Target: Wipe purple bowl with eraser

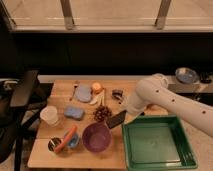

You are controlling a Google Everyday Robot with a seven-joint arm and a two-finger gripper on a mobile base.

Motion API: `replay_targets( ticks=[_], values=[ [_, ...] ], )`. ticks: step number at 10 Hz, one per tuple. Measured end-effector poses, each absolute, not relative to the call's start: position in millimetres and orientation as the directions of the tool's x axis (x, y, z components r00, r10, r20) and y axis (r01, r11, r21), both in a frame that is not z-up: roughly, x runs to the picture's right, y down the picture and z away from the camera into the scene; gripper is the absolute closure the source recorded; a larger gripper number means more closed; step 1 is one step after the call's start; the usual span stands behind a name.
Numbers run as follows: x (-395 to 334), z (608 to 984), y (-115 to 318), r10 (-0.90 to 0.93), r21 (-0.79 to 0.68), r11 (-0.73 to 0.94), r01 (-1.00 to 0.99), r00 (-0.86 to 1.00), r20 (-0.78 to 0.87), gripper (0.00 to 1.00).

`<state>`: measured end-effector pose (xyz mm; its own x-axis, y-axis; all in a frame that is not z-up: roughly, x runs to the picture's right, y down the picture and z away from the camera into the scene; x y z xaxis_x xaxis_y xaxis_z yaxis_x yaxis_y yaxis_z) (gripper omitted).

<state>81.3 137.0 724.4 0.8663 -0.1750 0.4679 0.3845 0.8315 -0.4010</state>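
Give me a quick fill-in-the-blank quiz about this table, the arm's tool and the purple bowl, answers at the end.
1. The tool is ____ on the dark eraser.
2. In the picture, the eraser hangs just to the ____ of the pinecone-like clump.
3. The tray right of the purple bowl is ____ in colour.
4. The carrot lies to the ____ of the purple bowl in the picture.
Answers: shut; right; green; left.
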Motion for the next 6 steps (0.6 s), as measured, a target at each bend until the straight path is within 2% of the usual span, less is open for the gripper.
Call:
replay_targets(
  ticks=[6],
  values=[
    [26.9, 720.5, 181.9, -0.279, -0.362, 0.768, 0.529, 0.784, 0.554, 1.0]
  ],
)
